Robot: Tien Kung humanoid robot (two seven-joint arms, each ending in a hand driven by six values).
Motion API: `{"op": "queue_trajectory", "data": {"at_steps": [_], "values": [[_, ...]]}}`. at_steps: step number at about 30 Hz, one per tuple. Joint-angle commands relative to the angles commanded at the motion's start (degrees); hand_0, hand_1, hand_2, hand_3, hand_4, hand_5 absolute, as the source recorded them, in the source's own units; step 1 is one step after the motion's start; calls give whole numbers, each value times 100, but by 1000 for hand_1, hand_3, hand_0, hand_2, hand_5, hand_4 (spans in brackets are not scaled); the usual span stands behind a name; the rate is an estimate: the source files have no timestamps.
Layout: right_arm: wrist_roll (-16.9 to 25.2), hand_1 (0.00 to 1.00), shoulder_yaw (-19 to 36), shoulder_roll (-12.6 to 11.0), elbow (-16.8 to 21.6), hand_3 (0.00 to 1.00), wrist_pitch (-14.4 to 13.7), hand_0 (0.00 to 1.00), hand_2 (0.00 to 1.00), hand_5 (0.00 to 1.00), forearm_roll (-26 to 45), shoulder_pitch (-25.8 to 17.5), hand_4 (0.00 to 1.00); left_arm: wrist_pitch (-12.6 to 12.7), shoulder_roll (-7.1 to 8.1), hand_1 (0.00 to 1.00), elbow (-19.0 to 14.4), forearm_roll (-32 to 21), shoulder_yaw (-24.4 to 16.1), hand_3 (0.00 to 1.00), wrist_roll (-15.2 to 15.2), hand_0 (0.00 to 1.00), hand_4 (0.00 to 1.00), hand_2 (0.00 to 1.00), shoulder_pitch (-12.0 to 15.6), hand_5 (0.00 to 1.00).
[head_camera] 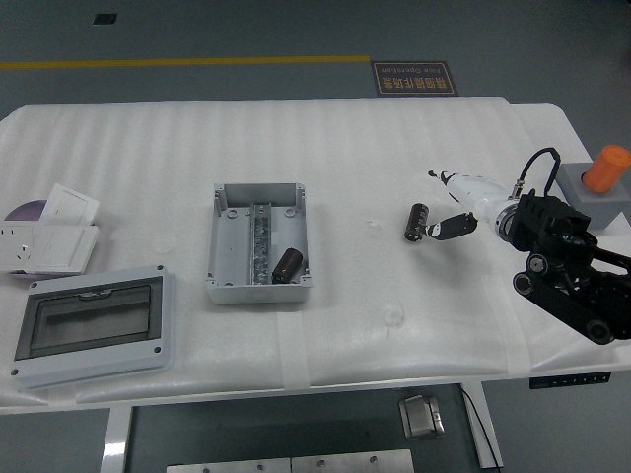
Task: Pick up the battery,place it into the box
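head view: right hand (pixel 446 205) open, fingers spread beside a battery (pixel 418 222) on the table (pixel 394 138). another battery (pixel 287 265) lies inside the box (pixel 258 242). enclosure (pixel 91 327), outlet (pixel 47 232) sit left; orange button (pixel 603 181) right.

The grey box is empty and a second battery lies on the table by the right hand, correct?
Not quite: the head view shows the grey box already holds a battery. The second battery does lie on the table by the right hand.
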Motion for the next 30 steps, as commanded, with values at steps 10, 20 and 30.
{"op": "queue_trajectory", "data": {"at_steps": [10,20,30], "values": [[42,911,-428,207,-351,998,36,968,948,558,464,224,935,0,17,643,0,-58,102,571,-17,638,618,512,-32,413],[207,893,-746,416,-709,998,-299,963,924,600,719,435,980,3,27,643,0,-41,88,570,-15,638,604,511,-47,405],[328,761,-1011,414,-872,822,-440,902,759,397,718,462,714,6,12,643,0,-162,196,569,-45,638,599,511,-55,408]]}}
